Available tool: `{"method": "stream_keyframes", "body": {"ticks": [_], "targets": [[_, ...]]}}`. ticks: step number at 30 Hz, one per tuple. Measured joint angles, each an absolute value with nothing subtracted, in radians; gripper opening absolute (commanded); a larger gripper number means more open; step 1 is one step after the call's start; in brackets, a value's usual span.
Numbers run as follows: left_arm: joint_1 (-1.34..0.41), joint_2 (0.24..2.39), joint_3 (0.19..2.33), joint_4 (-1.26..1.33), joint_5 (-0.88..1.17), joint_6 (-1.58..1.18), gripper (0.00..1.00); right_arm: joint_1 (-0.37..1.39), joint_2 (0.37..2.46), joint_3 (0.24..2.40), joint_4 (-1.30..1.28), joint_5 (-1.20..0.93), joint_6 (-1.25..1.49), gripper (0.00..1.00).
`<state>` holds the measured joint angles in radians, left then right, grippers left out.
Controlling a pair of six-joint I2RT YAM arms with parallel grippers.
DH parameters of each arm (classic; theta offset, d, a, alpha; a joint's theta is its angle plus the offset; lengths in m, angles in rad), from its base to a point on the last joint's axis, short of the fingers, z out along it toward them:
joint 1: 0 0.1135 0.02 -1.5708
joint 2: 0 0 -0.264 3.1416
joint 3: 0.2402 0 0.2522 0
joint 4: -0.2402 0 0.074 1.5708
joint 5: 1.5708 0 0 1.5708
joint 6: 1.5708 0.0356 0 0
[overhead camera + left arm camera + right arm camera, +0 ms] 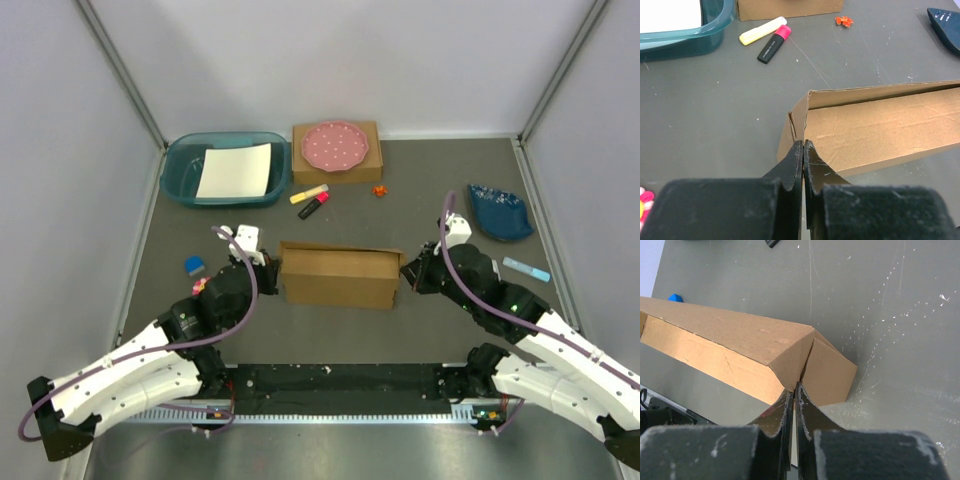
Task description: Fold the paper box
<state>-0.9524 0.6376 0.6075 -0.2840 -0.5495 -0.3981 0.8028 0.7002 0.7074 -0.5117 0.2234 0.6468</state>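
While each arm pinches one end of it, the paper box [337,275] is held up above the middle of the table [320,335], between the two arms. It is partly formed into a long brown trough with its walls raised.

**Left gripper** [803,150]: the fingers are pressed almost together on the thin cardboard edge at the box's left near corner.

**Right gripper** [794,392]: the fingers are likewise closed to a sliver, with a pale strip of board between them, at the seam where the right end flap meets the long wall.

**Handling (judged):**
- The corrugated sheet is probably light and stiff across its panels.
- It should bend readily only along the scored creases and is likely to spring back if let go.
- Its smooth kraft face may slip in a shallow pinch, and a hard pinch could crush the edges.
- The best holds appear to be the end flaps and tabs close to their creases, one at each end, so that the walls stay square.

**Writing:** no brand, label or print is visible on the box. The pink highlighter [774,44] and the yellow highlighter [762,31] beyond it carry no legible text. The smaller box [337,165] at the back bears a pink dotted plate [335,145] and no readable marking.
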Motion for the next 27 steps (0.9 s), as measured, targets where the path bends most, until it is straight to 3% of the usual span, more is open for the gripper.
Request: {"method": "stream_keyframes", "body": {"ticks": [27], "targets": [[-0.951,0.559,0.464,-0.161,-0.564,-0.467,0.00,0.803,0.694,0.707,-0.517,0.219,0.647,0.00]]}}
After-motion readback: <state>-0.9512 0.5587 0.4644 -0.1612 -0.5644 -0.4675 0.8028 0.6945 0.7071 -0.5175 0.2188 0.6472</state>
